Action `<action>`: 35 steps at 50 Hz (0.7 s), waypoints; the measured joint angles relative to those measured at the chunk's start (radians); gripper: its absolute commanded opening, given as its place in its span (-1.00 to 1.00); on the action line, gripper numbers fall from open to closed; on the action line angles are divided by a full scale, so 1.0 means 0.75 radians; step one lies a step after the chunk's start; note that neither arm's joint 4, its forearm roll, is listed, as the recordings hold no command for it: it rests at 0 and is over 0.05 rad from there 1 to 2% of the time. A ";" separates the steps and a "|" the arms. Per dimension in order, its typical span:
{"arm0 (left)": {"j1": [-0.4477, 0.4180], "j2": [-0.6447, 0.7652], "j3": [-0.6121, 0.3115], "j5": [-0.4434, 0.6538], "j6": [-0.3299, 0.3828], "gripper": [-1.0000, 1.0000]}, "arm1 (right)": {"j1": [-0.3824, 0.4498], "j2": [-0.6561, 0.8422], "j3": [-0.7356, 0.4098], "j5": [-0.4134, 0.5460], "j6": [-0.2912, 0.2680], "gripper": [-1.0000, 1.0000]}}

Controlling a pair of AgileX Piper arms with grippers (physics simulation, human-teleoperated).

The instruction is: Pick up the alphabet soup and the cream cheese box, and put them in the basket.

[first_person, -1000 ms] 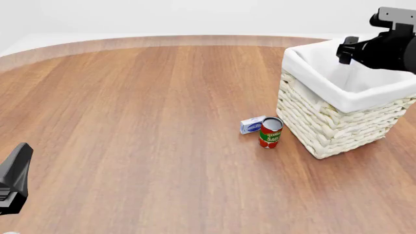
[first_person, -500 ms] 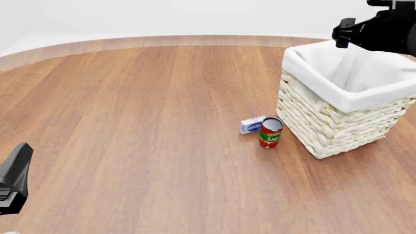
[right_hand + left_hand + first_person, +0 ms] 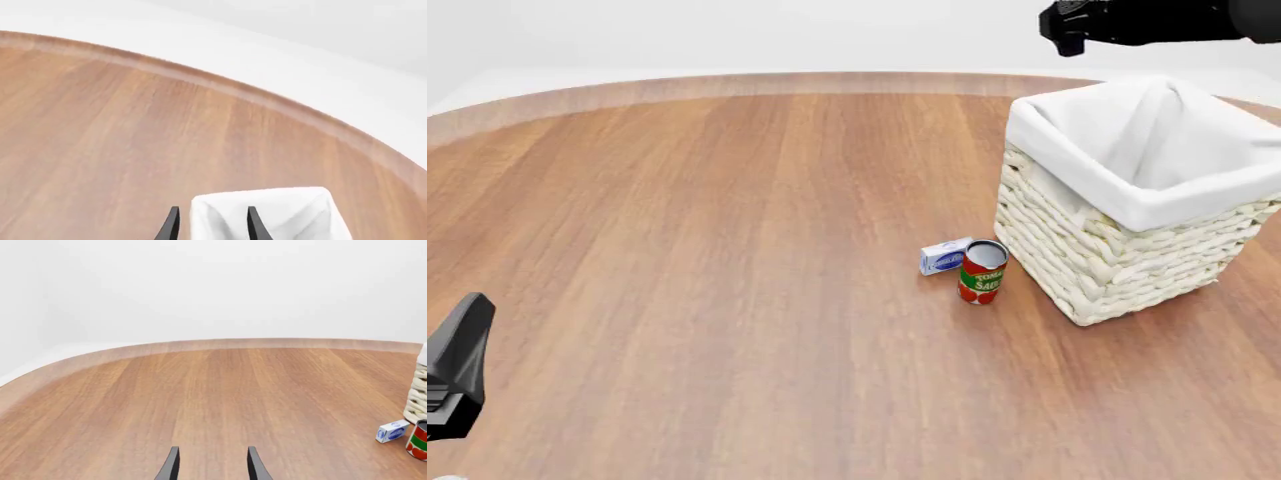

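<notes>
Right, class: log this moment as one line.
left gripper open, idle | right gripper open above basket | cream cheese box on table | alphabet soup unseen

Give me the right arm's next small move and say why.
Probably swing the right gripper, open and empty above the basket, down toward the cream cheese box. It lies on the table beside the tomato can; no alphabet soup shows on the table.

— Where's my right arm (image 3: 1154,20)?

— High at one o'clock, stretched level. Its gripper (image 3: 209,225) is parted, nothing between the fingers.

— And the left gripper (image 3: 209,467)?

— Parted too, empty. I see that arm (image 3: 454,365) low at eight o'clock.
</notes>
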 measured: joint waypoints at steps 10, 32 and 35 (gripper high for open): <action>0.000 0.000 0.000 0.000 0.000 1.00 | 0.127 0.071 -0.176 0.162 -0.077 1.00; 0.000 0.000 0.000 0.000 0.000 1.00 | 0.313 0.344 -0.604 0.538 -0.308 1.00; 0.000 0.000 0.000 0.000 0.000 1.00 | 0.324 0.386 -0.664 0.587 -0.341 1.00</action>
